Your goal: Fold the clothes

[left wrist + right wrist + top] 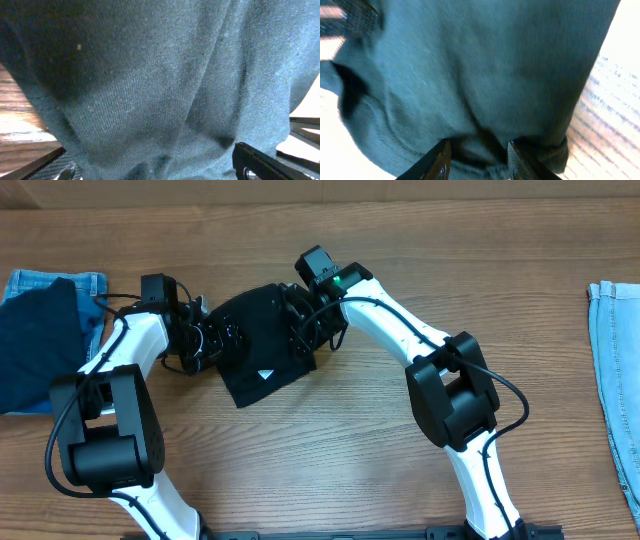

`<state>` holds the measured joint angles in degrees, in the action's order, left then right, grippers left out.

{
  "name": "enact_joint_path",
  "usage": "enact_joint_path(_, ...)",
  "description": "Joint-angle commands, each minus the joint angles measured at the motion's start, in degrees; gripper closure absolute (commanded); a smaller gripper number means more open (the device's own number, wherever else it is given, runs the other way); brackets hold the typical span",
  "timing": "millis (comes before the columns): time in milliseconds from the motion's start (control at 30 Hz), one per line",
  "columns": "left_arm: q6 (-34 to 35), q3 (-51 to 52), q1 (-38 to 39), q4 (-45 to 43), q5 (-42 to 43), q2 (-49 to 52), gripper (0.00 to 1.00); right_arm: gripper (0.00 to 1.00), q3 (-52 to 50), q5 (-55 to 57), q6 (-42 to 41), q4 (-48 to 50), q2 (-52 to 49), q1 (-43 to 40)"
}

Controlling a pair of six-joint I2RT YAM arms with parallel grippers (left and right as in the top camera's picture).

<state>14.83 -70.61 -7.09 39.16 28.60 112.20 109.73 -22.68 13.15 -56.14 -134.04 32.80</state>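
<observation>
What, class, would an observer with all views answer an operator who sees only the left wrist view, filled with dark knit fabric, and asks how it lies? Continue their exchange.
Observer: The black soft-fabric garment lies bunched mid-view overhead, its small white label up.
Operator: The other arm?
Observer: The right fingers stand apart, fabric between them.
Operator: Anything else?
Observer: A light blue denim piece lies at the overhead view's right edge.

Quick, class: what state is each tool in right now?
Left tool: open wide against the black garment.
Right tool: open, fingers apart on the same garment.
</observation>
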Motion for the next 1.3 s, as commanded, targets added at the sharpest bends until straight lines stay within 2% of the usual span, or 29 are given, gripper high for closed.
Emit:
enact_joint_path(0,-0.68,2.10,1.18,0.24,-4.22,4.42,0.03,0.59,-1.42,-0.61,0.13,1.29,0.17,0.15)
enact_joint_path(167,-0.70,2.73,1.55,-0.68,-4.68,4.50,0.04,0.60,-1.42,-0.61,-0.07,1.86,0.17,0.70)
enact_joint_path(433,-0.68,6.95,4.57,-10.16,-6.56,4.70,0.04,0.60,-1.42,-0.59,-1.14,1.84,0.20,1.01)
enact_joint_path(467,-0.70,7.17,4.90,-10.95,-6.75,4.70,0.12,0.60,-1.42,-0.59,-1.14,1.86,0.20,1.01)
enact_joint_path(500,-0.46,7.17,4.92,-11.58,-6.75,4.70,0.28,0.60,-1.42,-0.57,-1.14,1.84,0.20,1.01)
enact_joint_path(567,0.44,7.17,4.79,-12.24,-6.60,4.70,0.74,0.60,-1.42,-0.57,-1.14,1.64,0.20,1.01)
enact_joint_path(633,0.44,7.13,4.76,-12.22,-7.50,4.70,0.95,0.60,-1.42,-0.57,-1.11,1.49,0.20,1.01)
enact_joint_path(733,0.31,5.64,4.76,-9.55,-15.08,3.93,0.96,0.61,-1.11,-0.48,-1.11,0.07,0.20,0.66)
enact_joint_path(767,-0.57,4.44,4.76,-7.65,-16.96,2.95,0.96,0.68,-0.28,-0.31,-1.11,-1.33,0.20,0.22)
enact_joint_path(867,-2.75,-0.04,4.76,-2.27,-21.44,-1.77,0.96,0.73,4.13,0.79,-1.16,-6.73,0.33,-1.77)
enact_joint_path(1067,-5.90,-10.99,3.80,10.78,-34.84,-13.75,0.96,0.74,26.73,0.79,-1.11,-26.12,1.07,-9.09)
enact_joint_path(1267,-9.66,-20.48,-2.08,21.64,-44.33,-19.12,0.96,0.74,38.95,5.84,-1.07,-36.09,1.64,-15.19)
